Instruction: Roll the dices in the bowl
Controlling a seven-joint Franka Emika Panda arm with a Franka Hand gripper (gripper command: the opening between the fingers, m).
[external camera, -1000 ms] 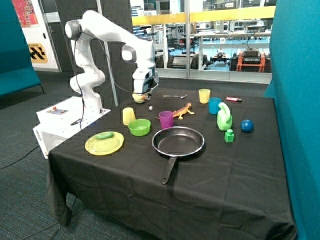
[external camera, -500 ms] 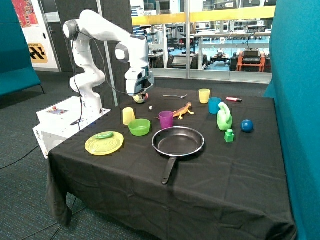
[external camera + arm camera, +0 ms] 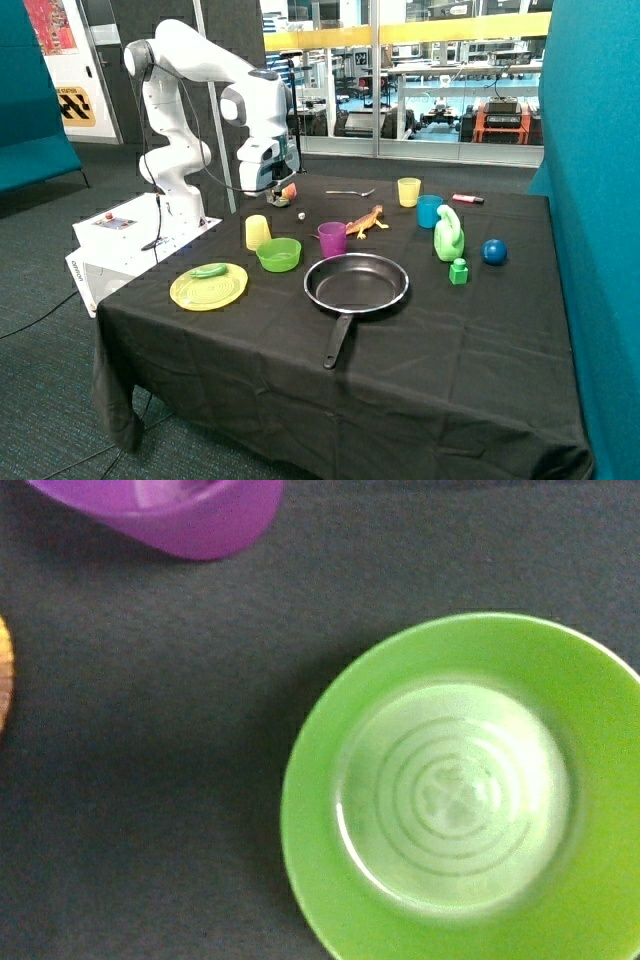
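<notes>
The lime-green bowl (image 3: 278, 254) stands on the black cloth between a yellow cup (image 3: 257, 232) and a purple cup (image 3: 332, 239). The wrist view looks straight down into the bowl (image 3: 460, 790), which holds nothing, and the purple cup (image 3: 170, 510) sits beside it. A tiny white die (image 3: 301, 214) lies on the cloth behind the bowl. I cannot make out the darker die. My gripper (image 3: 274, 188) hangs above the table's back corner nearest the robot base, behind the bowl and to one side of the white die. It does not show in the wrist view.
A black frying pan (image 3: 356, 282) lies in front of the purple cup. A yellow-green plate (image 3: 208, 286) is near the front corner. An orange toy lizard (image 3: 365, 221), a spoon (image 3: 350, 192), a second yellow cup (image 3: 408, 191), a blue cup (image 3: 429, 211), a green toy (image 3: 448, 235) and a blue ball (image 3: 494, 251) stand further along.
The arm has swung toward the robot base and the gripper has shifted away from the white die. A small orange and yellow object at the back edge is uncovered.
</notes>
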